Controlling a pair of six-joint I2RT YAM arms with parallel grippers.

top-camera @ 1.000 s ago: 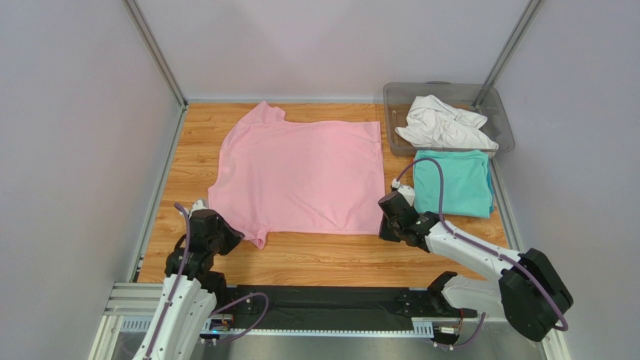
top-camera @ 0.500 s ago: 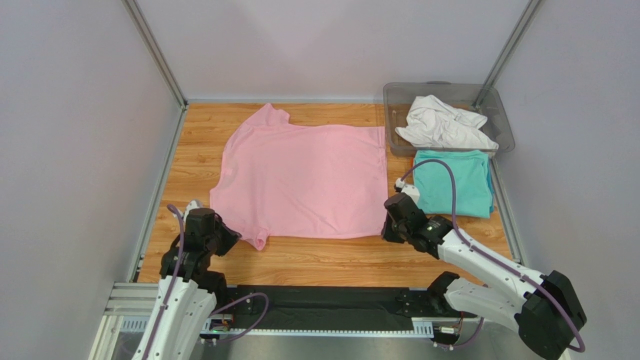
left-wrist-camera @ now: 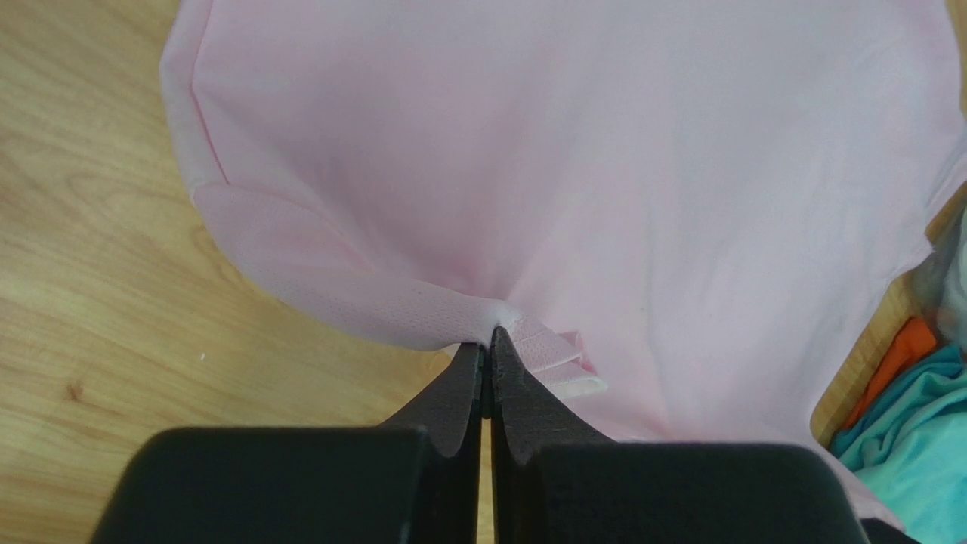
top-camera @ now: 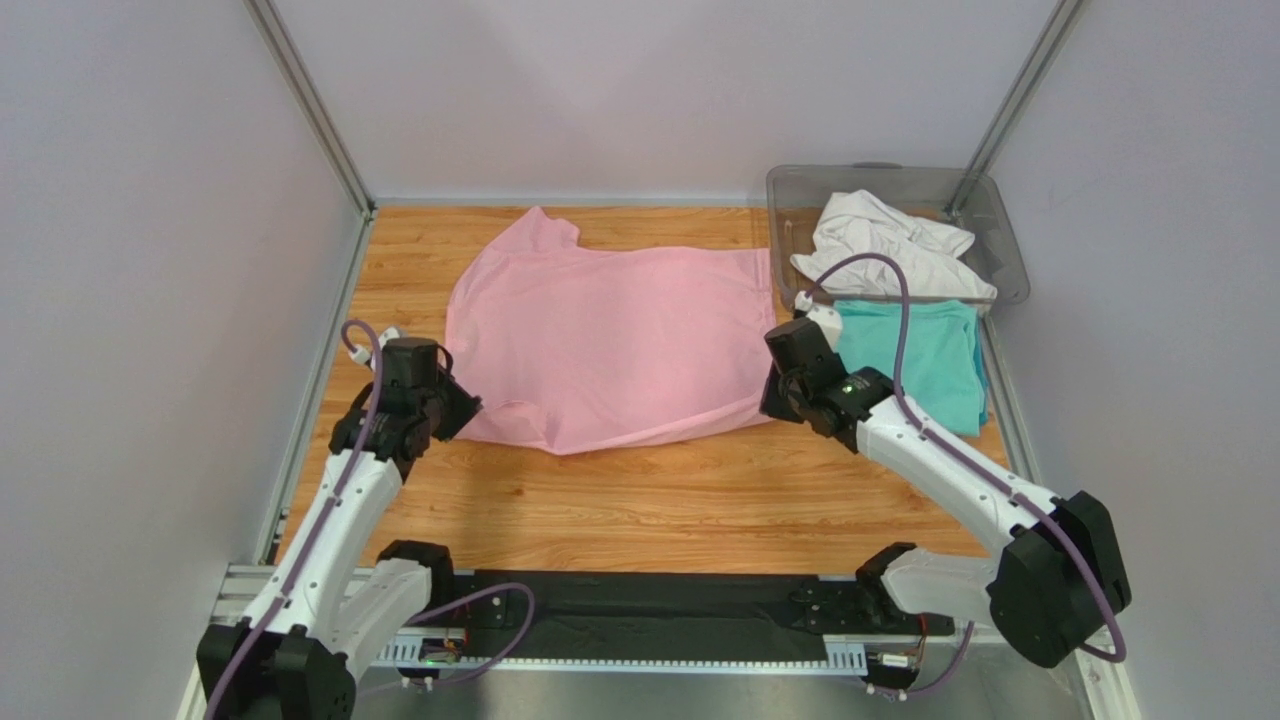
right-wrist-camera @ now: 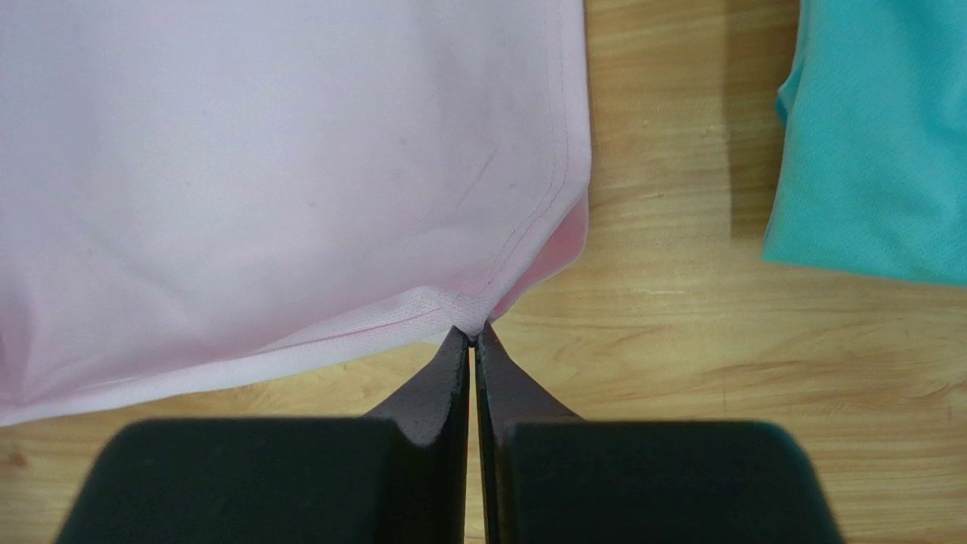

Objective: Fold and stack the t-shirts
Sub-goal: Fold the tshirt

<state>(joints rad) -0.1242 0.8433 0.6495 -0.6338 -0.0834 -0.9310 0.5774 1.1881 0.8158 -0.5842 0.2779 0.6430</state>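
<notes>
The light pink t-shirt [top-camera: 616, 338] lies spread on the wooden table, its near edge lifted off the wood. My left gripper [top-camera: 443, 408] is shut on its near left sleeve; the left wrist view shows the cloth [left-wrist-camera: 636, 170] bunched at the fingertips [left-wrist-camera: 490, 337]. My right gripper [top-camera: 774, 398] is shut on the near right hem corner, and the right wrist view shows the pink cloth [right-wrist-camera: 261, 170] pinched at the tips [right-wrist-camera: 471, 332]. The teal t-shirt [top-camera: 909, 360] lies folded at the right and shows in the right wrist view [right-wrist-camera: 880, 136]. The white t-shirt [top-camera: 887, 248] is crumpled in the bin.
A clear grey plastic bin [top-camera: 1010, 248] stands at the back right corner. Metal frame rails run along the left [top-camera: 308, 405] and right sides. Grey walls close in the table. Bare wood [top-camera: 646, 503] lies between the shirt and the arms' bases.
Both grippers have moved away from the near edge toward the back, carrying the pink shirt's near edge up and over, so the shirt now looks shorter front to back.
</notes>
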